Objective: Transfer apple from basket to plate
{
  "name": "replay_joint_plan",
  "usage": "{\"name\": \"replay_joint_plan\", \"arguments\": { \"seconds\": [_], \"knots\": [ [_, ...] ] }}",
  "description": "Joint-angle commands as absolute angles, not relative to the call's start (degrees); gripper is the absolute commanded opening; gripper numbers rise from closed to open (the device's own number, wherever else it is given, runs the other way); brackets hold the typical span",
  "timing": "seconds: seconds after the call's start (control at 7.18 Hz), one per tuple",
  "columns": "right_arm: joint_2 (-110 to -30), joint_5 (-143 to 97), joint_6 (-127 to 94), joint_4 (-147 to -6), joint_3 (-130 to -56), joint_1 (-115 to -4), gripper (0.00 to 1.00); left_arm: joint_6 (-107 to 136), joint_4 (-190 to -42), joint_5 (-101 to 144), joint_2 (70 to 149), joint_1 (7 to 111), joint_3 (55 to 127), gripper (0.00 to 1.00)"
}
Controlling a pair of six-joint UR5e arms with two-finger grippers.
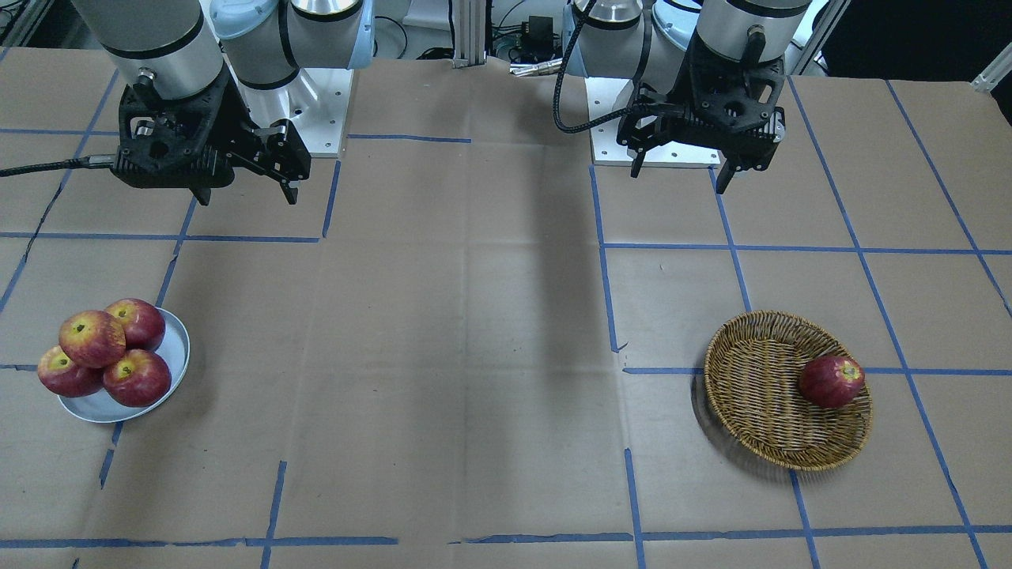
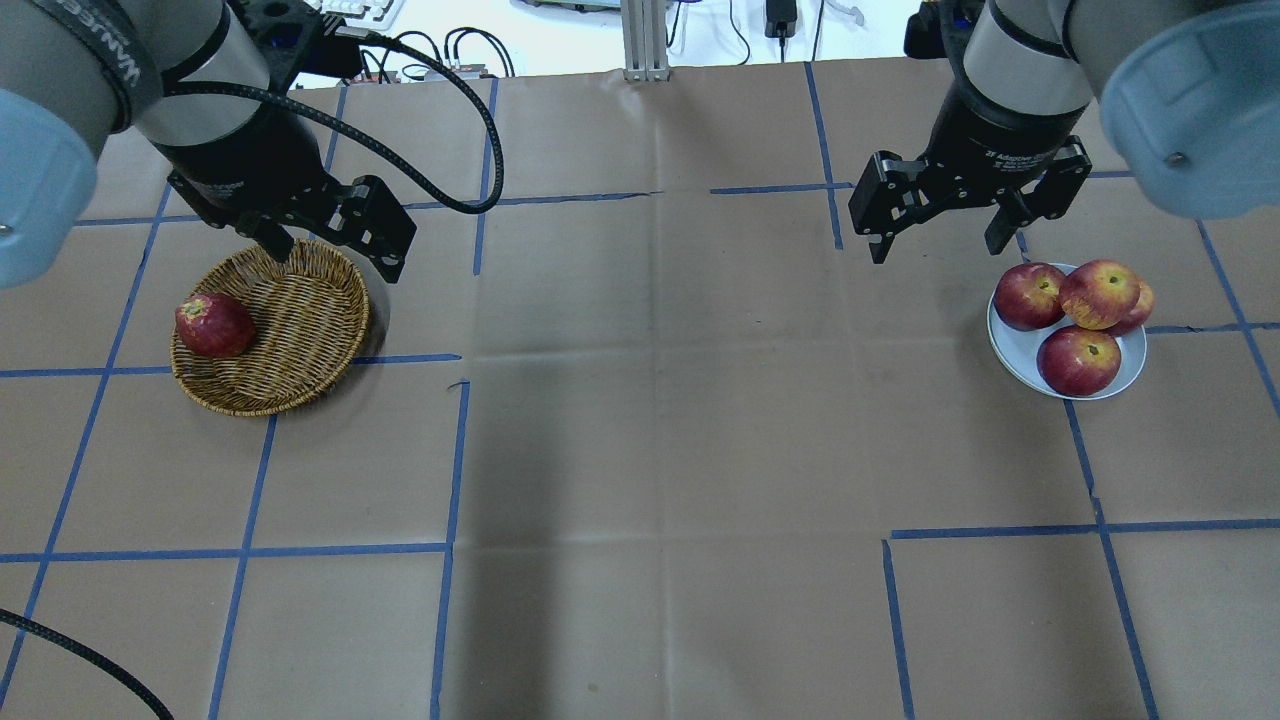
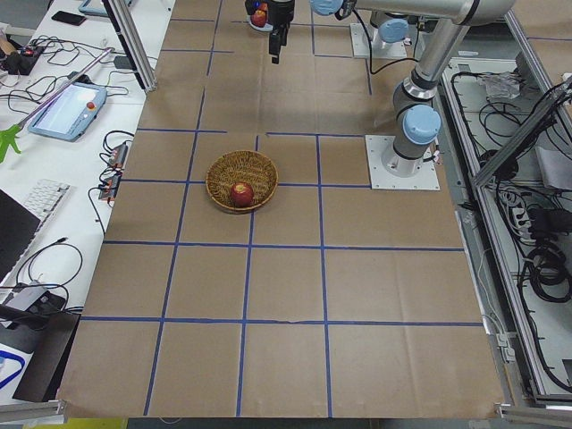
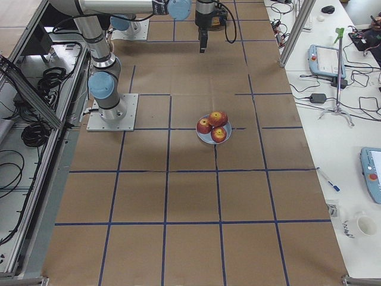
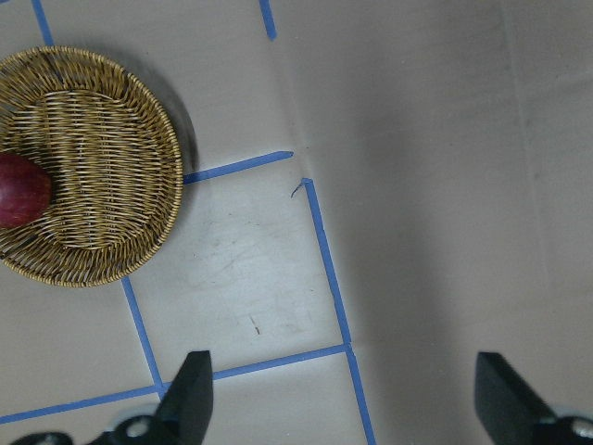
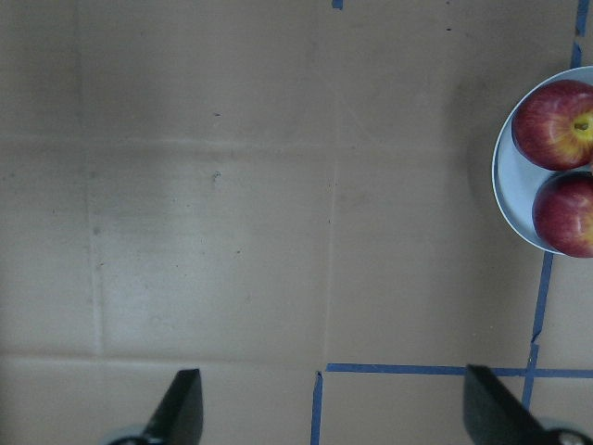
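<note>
already the yellow-blushed apple (image 2: 1098, 293) tops the plate (image 2: 1012, 345), just forward-right of the wide-open, empty right gripper (image 2: 935, 250); the left gripper (image 2: 337, 260), likewise open and empty, hangs by the basket (image 2: 300, 320).

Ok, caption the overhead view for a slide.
One dark-red apple in the basket; the yellow-blushed apple tops three others on the plate.

A wicker basket (image 5: 102, 139) sits upper left on the paper-covered bench (image 5: 445, 139), with a dark red apple (image 5: 18, 190) against its left side, cut by the frame; blue tape lines (image 5: 324, 250) run beside it; the left tool (image 5: 345, 389) hangs with fingers spread wide
</note>
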State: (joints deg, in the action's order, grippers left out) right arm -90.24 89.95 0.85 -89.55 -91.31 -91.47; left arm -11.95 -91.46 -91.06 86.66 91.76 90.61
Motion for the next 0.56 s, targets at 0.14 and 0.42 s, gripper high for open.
{"name": "replay_joint_plan", "arguments": {
  "seconds": [0.14,0.42],
  "knots": [
    [-89.82,90.26,1.14,-89.65,-90.97,-91.14,1.00,-11.95,-91.49,-91.05,86.66,91.76,90.70,0.98],
    [-89.82,90.53,1.14,-89.74,-90.97,-91.06,1.00,-11.95,-91.58,-91.05,86.66,91.76,90.70,0.98]
  ]
}}
